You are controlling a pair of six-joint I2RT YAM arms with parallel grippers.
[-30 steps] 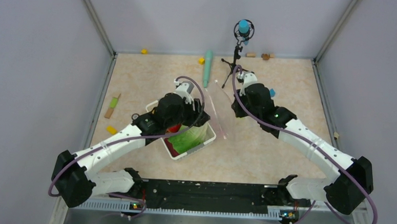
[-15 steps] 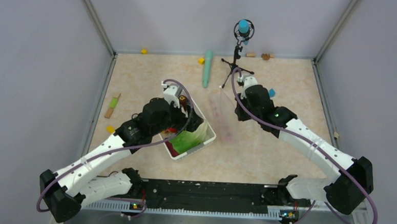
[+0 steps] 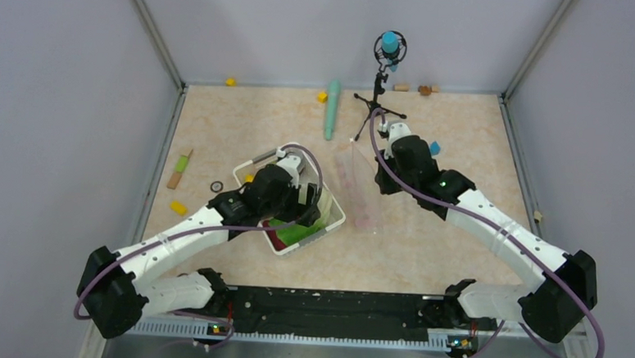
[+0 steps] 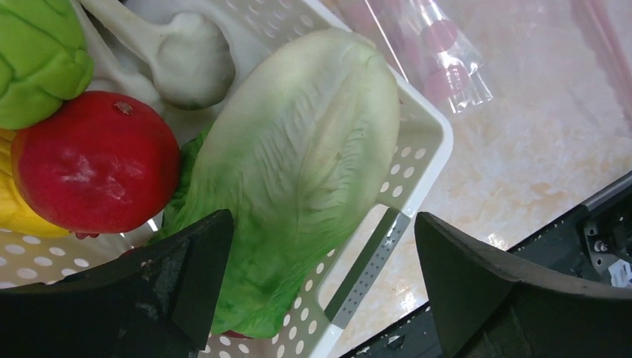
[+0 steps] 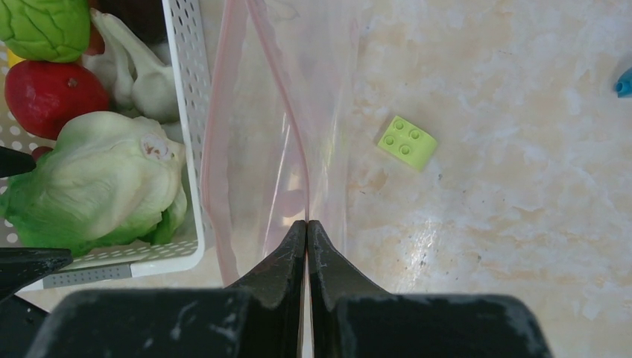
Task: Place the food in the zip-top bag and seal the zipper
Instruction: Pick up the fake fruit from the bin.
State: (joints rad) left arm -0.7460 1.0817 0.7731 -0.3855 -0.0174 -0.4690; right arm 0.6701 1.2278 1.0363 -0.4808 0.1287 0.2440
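While the L gripper (image 4: pixel 320 253) hangs over the basket (image 4: pixel 426 153) w/ its jaws spread wide & nothing btwn them, the R gripper (image 5: pixel 307 225) has its fingers pressed together on the clear film of the bag (image 5: pixel 261 149), pinching it.

Bag lies on the table (image 3: pixel 244 109) just beside the basket, on the side toward the R arm. In the R wrist view its film runs right along the basket wall; can't tell if they touch. Zipper (image 5: pixel 215 142) = thin pink strip. Two pink lines show, spread apart from each other, & one of them runs down to the R fingertips, so the mouth looks unsealed. Pinkish round marks show on the film in the L wrist view; can't tell what they are.

Food sits in the basket:
- cabbage (image 4: pixel 305 171), pale green, lies in the corner nearest the bag, directly under the L gripper
- red apple (image 4: pixel 93 171) touching the cabbage
- whitish piece (image 4: pixel 186 60) beyond them
- lumpy green piece (image 4: pixel 37 60) next to the whitish one
- yellow piece (image 4: pixel 13 212), only an edge visible, under the apple

Small green block (image 5: pixel 406 142) lies on the table on the bag's far side from the basket, apart from it.
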